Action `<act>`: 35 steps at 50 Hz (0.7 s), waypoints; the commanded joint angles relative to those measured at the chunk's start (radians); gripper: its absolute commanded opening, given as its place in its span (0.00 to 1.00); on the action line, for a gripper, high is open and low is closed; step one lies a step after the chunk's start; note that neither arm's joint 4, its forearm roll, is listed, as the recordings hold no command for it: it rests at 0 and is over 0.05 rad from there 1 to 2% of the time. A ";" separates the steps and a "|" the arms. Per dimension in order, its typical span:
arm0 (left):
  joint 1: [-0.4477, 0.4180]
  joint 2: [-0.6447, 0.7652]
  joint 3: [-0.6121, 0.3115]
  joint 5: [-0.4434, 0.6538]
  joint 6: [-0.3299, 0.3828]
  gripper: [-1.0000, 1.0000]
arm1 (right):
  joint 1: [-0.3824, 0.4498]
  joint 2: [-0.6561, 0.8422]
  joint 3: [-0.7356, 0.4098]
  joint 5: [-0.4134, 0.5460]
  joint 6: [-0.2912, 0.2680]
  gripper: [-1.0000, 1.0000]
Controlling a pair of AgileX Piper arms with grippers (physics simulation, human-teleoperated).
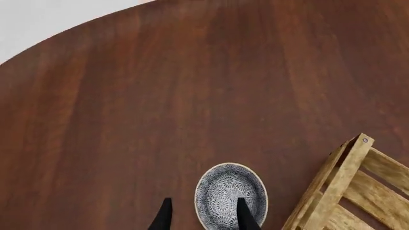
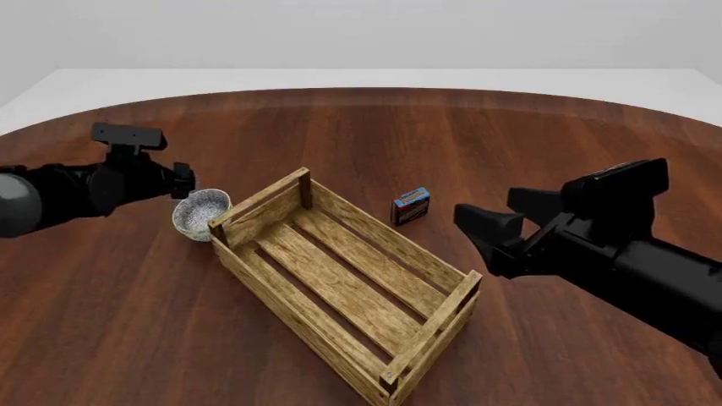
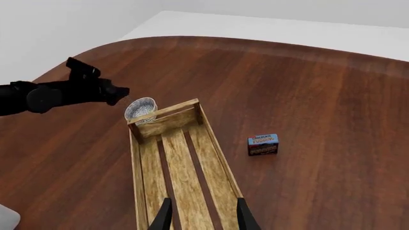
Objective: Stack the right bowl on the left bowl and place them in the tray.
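A grey patterned bowl (image 2: 201, 211) stands on the table just outside the tray's far left corner. I see only this one bowl shape and cannot tell whether it is one bowl or two nested. My left gripper (image 2: 186, 183) hovers over it, open. In the left wrist view one of its fingers (image 1: 245, 216) overlaps the bowl (image 1: 227, 191) and the other is beside it. The tray (image 2: 296, 315), a light-wood slatted crate, lies diagonally mid-table with nothing inside. My right gripper (image 3: 203, 216) is open above the tray (image 3: 137, 182), holding nothing.
A small dark box (image 2: 411, 205) with a blue top stands right of the tray's far end, also seen in the right wrist view (image 3: 263, 144). A tray corner post (image 1: 348, 167) rises close beside the bowl. The round table's far edge curves behind the left arm.
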 commanded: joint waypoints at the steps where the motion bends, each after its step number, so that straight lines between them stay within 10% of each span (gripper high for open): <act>1: 0.014 0.006 0.003 -0.016 0.092 1.00 | -0.002 0.002 0.000 -0.001 -0.001 1.00; 35: 0.006 0.050 -0.095 0.112 0.087 1.00 | -0.005 0.006 0.000 -0.004 0.000 1.00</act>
